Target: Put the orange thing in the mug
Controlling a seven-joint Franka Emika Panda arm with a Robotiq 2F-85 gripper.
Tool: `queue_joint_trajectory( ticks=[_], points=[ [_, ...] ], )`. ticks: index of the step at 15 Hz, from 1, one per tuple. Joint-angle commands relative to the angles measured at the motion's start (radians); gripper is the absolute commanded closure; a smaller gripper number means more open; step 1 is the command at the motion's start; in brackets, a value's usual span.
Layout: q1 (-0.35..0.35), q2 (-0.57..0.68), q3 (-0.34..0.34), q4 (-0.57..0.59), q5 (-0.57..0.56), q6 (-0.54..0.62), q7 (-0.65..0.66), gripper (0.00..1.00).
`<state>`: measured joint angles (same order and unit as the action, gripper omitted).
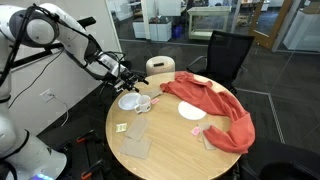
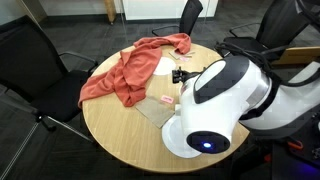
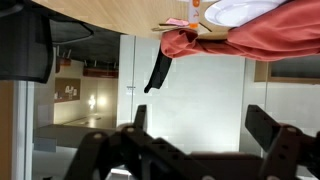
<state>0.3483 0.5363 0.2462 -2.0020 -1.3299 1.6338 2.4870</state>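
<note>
The white mug [image 1: 144, 106] stands on the round wooden table [image 1: 165, 150] near its far left edge. A small flat pink piece [image 1: 149, 100] lies just beside the mug; it may be the orange thing, but it is too small to be sure. My gripper [image 1: 126, 76] hovers a little above the mug, apart from it. In the wrist view, which is upside down, its two dark fingers [image 3: 203, 140] stand wide apart with nothing between them. The gripper [image 2: 181, 72] also shows in an exterior view, where my arm hides the mug.
A large red-orange cloth [image 1: 212, 105] is heaped over the far right half of the table and also shows in the wrist view [image 3: 250, 35]. A flat white disc [image 1: 192, 113] lies by the cloth. Papers [image 1: 137, 140] lie near the front. Black chairs [image 1: 228, 55] ring the table.
</note>
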Motion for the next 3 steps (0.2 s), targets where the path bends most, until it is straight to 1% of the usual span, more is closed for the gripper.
queue_joint_trajectory(
  ticks=[1, 3],
  points=[
    [0.0, 0.002, 0.001, 0.003, 0.002, -0.003, -0.001, 0.0],
    [0.0, 0.002, 0.0, 0.003, 0.002, -0.003, -0.001, 0.0]
  ],
)
